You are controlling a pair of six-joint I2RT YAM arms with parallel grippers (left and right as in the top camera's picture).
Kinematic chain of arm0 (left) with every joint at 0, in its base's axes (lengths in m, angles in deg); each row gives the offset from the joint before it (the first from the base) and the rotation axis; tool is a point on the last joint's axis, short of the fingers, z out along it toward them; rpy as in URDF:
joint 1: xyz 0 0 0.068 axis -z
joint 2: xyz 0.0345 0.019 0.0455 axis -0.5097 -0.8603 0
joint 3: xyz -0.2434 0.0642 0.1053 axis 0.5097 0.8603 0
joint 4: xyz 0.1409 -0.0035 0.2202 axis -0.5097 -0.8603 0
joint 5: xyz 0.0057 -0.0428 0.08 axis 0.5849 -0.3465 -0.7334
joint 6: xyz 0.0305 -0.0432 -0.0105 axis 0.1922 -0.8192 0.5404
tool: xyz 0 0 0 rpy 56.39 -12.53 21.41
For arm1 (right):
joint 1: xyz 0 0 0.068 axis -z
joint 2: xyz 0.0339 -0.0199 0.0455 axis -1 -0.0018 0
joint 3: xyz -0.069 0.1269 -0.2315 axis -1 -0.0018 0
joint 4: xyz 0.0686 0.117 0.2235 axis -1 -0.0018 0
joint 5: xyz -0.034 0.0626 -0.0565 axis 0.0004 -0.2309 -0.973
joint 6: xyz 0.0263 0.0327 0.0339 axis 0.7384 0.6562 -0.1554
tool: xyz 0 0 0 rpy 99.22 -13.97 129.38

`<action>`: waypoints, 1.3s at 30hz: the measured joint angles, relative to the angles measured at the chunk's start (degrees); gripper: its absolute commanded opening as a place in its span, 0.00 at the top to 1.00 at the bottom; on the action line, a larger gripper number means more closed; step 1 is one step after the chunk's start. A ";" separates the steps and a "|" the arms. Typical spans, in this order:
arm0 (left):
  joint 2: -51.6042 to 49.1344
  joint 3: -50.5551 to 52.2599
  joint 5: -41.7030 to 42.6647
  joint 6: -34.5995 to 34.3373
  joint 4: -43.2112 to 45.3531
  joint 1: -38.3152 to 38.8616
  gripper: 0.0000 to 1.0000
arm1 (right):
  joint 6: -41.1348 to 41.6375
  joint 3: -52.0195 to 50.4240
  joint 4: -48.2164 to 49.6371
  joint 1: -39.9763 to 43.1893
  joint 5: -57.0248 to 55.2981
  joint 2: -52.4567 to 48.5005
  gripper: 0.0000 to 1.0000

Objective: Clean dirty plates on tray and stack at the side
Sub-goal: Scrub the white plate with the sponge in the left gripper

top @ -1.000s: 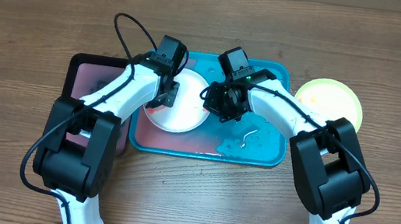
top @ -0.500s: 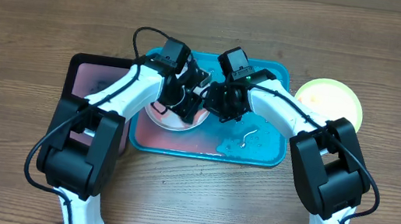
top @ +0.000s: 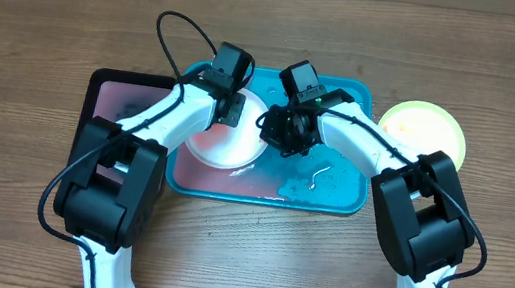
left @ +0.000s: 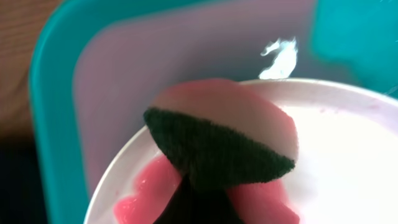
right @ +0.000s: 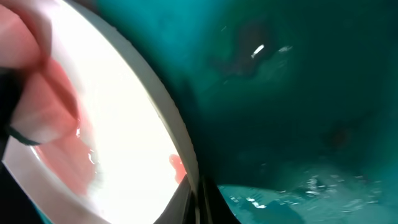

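Left pincer (top: 232, 112): closed on a half-round sponge (left: 224, 140), pale pink on its upper face and dark green scouring fibre below; the fingers themselves are mostly hidden behind it.
Half-round sponge: held over the far-left part of a round white plastic plate (left: 348, 162); whether it presses on the surface cannot be told.
Right pincer (top: 281, 135): narrow, pinched on the right rim of the round white plastic plate, one finger (right: 189, 202) on either side of the edge.
Round white plastic plate: lies in the left half of the large teal-blue rectangular plastic tray (top: 344, 192), between the two pincers; flat or tilted cannot be told.
Soiling: pink-red liquid (left: 146, 193) pooled on the plate under and beside the sponge; more seen on the plate in the right wrist view.
Tray interior: wet, pinkish sheen at the left end and front edge.
Round yellow-green plastic plate (top: 423, 132): on the wooden tabletop (top: 509, 78), just beside the tray's far-right corner.
Small black rectangular tray (top: 117, 104): touching the teal tray's left side, pinkish inside.
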 measured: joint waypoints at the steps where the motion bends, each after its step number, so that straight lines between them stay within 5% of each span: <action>1: 0.00 -0.31 -0.98 -0.85 -2.49 0.22 0.96 | -0.24 0.00 -0.04 -0.17 0.42 -0.04 0.96; 6: 0.00 -1.68 -0.35 -0.57 -12.07 0.17 0.96 | -1.18 0.00 -0.39 -0.68 0.96 -0.07 0.96; 10: 0.02 -2.49 11.02 9.90 -16.11 -1.77 0.96 | -1.86 0.00 -0.72 -0.63 0.87 -0.07 0.96; 15: 0.11 -1.84 26.23 18.97 -16.13 -2.93 0.96 | -2.27 0.00 -0.96 -0.59 0.74 -0.07 0.96; 20: -0.37 -0.37 35.04 21.11 -10.36 -2.67 0.96 | -2.34 0.00 -0.90 -0.52 0.24 -0.07 0.96; 29: -0.68 -1.60 24.63 8.90 -3.41 -1.01 0.96 | -0.46 0.00 0.63 0.52 -1.03 -0.07 0.96; 39: -4.63 -24.57 8.20 -0.42 -28.59 -5.86 0.96 | 0.00 0.00 0.57 0.50 -1.20 -0.07 0.96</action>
